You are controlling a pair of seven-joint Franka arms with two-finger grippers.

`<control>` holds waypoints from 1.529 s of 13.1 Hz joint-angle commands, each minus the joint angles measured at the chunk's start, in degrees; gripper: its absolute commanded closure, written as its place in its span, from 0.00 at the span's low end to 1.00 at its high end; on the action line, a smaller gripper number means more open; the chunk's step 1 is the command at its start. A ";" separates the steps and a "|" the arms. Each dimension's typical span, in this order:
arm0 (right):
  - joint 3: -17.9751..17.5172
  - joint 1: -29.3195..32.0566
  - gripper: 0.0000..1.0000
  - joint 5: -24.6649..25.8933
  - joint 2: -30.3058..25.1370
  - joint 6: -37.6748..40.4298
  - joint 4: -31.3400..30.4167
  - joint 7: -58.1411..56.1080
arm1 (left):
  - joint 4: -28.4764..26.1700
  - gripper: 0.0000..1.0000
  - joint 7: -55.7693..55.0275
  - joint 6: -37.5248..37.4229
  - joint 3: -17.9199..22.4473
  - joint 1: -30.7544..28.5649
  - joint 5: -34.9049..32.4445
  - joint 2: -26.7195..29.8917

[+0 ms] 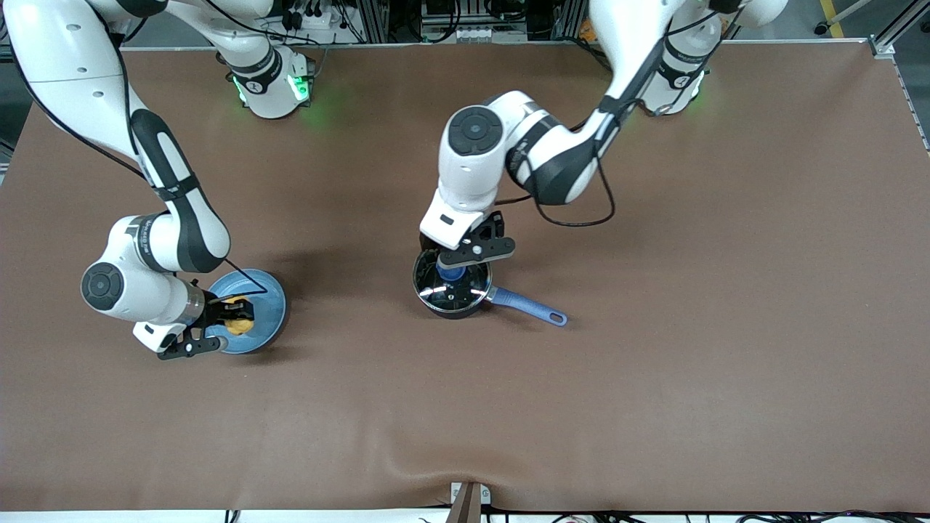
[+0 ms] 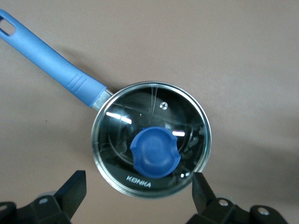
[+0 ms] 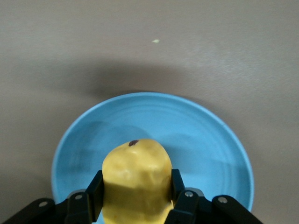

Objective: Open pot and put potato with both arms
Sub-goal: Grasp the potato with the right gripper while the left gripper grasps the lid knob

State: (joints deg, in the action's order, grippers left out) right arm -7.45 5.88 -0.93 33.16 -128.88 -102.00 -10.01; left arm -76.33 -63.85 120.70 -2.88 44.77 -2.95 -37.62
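Over at the right arm's end of the table, the right gripper (image 1: 234, 314) is down on the light-blue plate (image 1: 270, 290) with its fingers (image 3: 96, 191) squeezed in on the potato (image 3: 136, 182). Can't really tell if the potato has cleared the plate, but it's definitely gripped. So that half looks well underway.

Mid-table, the pot (image 1: 452, 285) sits with its glass lid (image 2: 152, 140) on, blue handle (image 1: 527, 306) pointing toward the left arm's end. The left gripper (image 2: 138, 192) hovers right over the lid's blue knob (image 2: 155, 151), fingers spread wide, nothing held.

So the lid's not off yet, and nothing goes in until it is.
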 commanded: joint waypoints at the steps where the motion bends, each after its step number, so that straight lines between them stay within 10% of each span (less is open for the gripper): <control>1: -2.65 -0.60 1.00 -0.12 -1.34 4.33 1.98 4.29 | 3.47 0.00 -5.57 2.33 3.75 3.39 -1.09 -4.29; 13: -15.31 -4.90 1.00 0.40 -5.30 5.48 4.09 32.39 | 3.29 0.17 -17.62 7.35 5.60 5.68 -1.35 -7.82; 16: -15.40 -8.33 1.00 0.58 -5.21 5.91 6.28 38.47 | 3.12 0.44 -17.62 7.35 5.52 5.68 -1.44 -7.99; 19: -15.40 -10.97 1.00 0.58 -4.77 6.00 8.39 43.48 | 3.12 1.00 -17.10 7.09 5.52 5.68 -1.70 -8.08; 20: -15.32 -11.84 1.00 0.67 -4.68 6.00 9.01 44.97 | 3.12 1.00 -16.92 7.00 5.52 5.68 -1.71 -7.82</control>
State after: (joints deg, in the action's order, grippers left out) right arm -22.85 -4.64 -0.90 28.67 -124.14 -94.57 31.49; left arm -74.77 -79.91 128.07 1.89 49.61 -3.11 -44.57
